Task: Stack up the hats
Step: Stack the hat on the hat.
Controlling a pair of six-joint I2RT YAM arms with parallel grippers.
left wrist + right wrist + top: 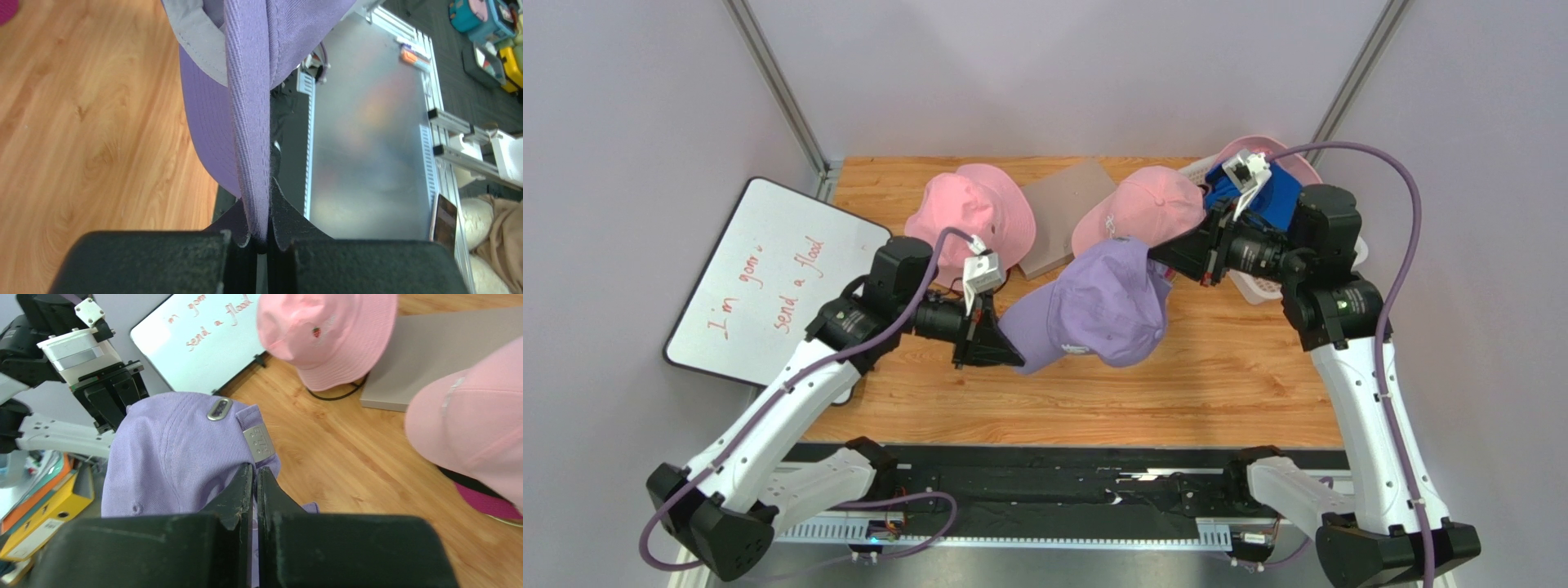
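Lavender twill with a fine woven rib forms the baseball cap (pixel 1100 300): a soft domed crown, a stiff curved brim and a pale grey inner lining. An oval metal buckle (pixel 219 408) sits on the rear of the crown, next to the strap.

The cap hangs over the middle of the wood-grain table (pixel 1210 380), spanned between the two arms.

The left gripper (pixel 1011 355) has its black, rough-faced fingers (pixel 288 226) pressed together on the brim edge, with the fabric running straight up from the pinch. The right gripper (pixel 1157 260) has its fingers (pixel 236 496) closed on the rear of the cap just below the buckle; a strip of lavender cloth shows between them.

A pink bucket hat (pixel 971 214) of smooth cotton, with a floppy round brim, lies at the rear left of the table. A second pink hat (pixel 1143 208) lies at the rear right, resting on magenta fabric. A flat grey panel (pixel 1069 214) lies between them. A whiteboard (pixel 775 276) with red handwriting lies beside the table's left edge.
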